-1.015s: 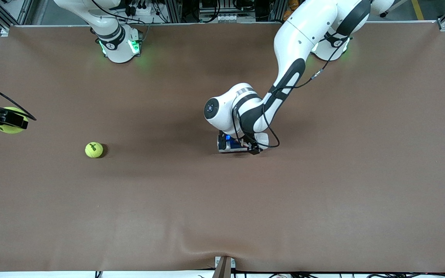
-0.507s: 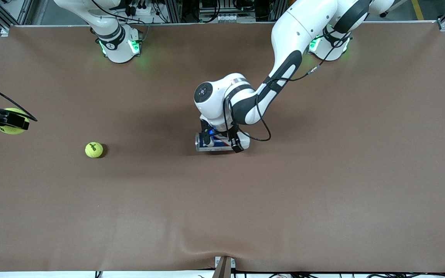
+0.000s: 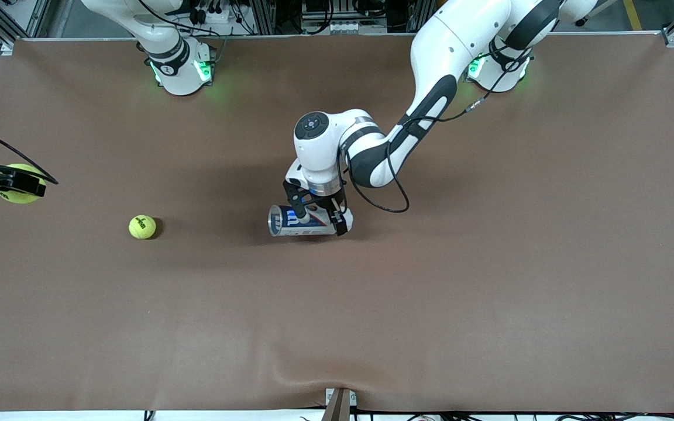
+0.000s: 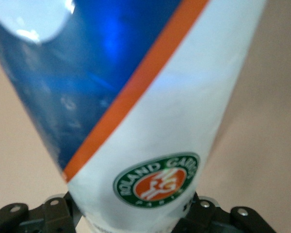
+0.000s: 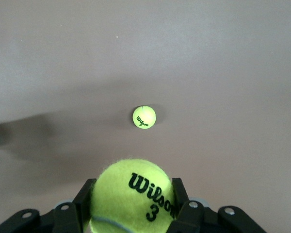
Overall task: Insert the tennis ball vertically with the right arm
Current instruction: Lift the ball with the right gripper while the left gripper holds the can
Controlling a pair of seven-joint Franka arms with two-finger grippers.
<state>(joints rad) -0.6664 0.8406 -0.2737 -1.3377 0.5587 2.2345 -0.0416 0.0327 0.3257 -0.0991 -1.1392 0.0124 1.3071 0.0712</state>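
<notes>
Between right gripper (image 5: 131, 213) fingers: tennis ball (image 5: 134, 195) clamped, over table's (image 3: 489, 292) right-arm end | left gripper (image 3: 313, 219): clenched on ball can (image 3: 302, 221), held sideways | second ball (image 3: 142, 227): loose on table, apart from both jaws

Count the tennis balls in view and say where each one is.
2. One tennis ball is clamped in the right gripper over the right arm's end of the table; the loose ball lies on the table. The can could hide more.

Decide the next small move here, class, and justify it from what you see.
Probably the left gripper should tip the can upright: it lies sideways in that grip, open end toward the right gripper, which waits holding a tennis ball and needs an upward-facing opening.
</notes>
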